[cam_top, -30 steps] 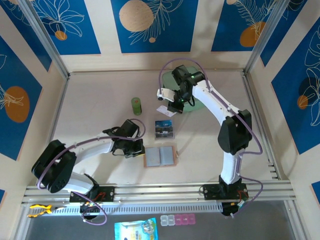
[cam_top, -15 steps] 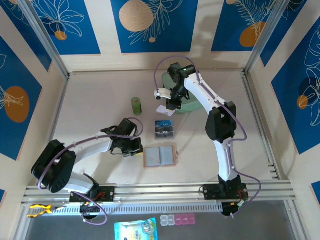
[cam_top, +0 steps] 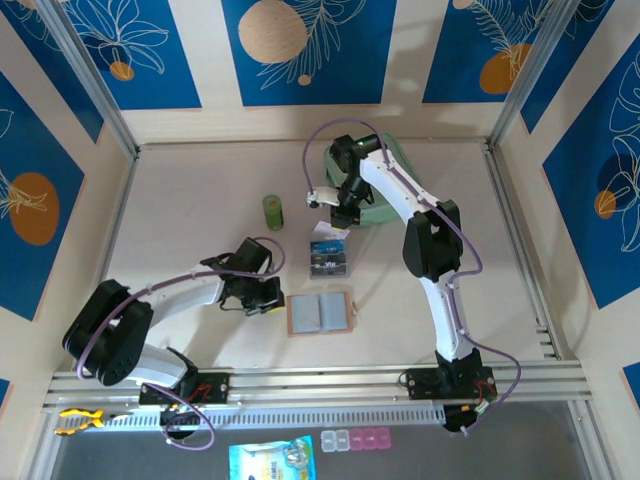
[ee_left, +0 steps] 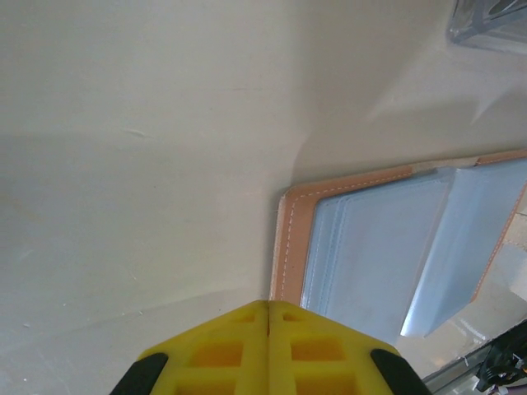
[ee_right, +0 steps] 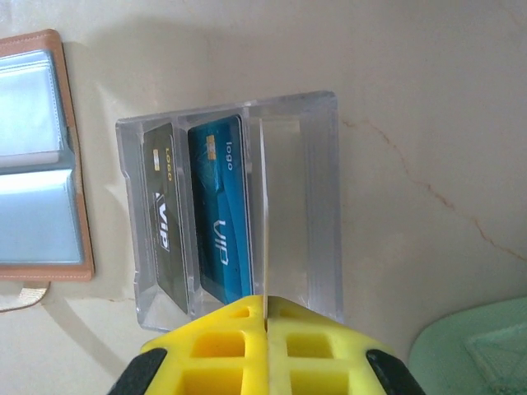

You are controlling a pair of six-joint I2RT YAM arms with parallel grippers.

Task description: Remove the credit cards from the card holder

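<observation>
Right wrist: right pincer (ee_right: pixel 266 306) tight on edge-on pale card (ee_right: pixel 263 206).

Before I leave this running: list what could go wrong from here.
The right gripper pinches a pale card by its edge over the clear box; it may slip or snag a wall. A knock could shift the box and spill its blue card and dark card.

Matt, tan, leather-like card holder (ee_left: pixel 290 239) with stitched edge; glossy translucent plastic pockets (ee_left: pixel 370 263). Clear, shiny hard-plastic box (ee_right: pixel 321 189). Glossy printed credit cards (ee_right: pixel 221 214). Smooth, matt, pale table (ee_left: pixel 148 123).
</observation>
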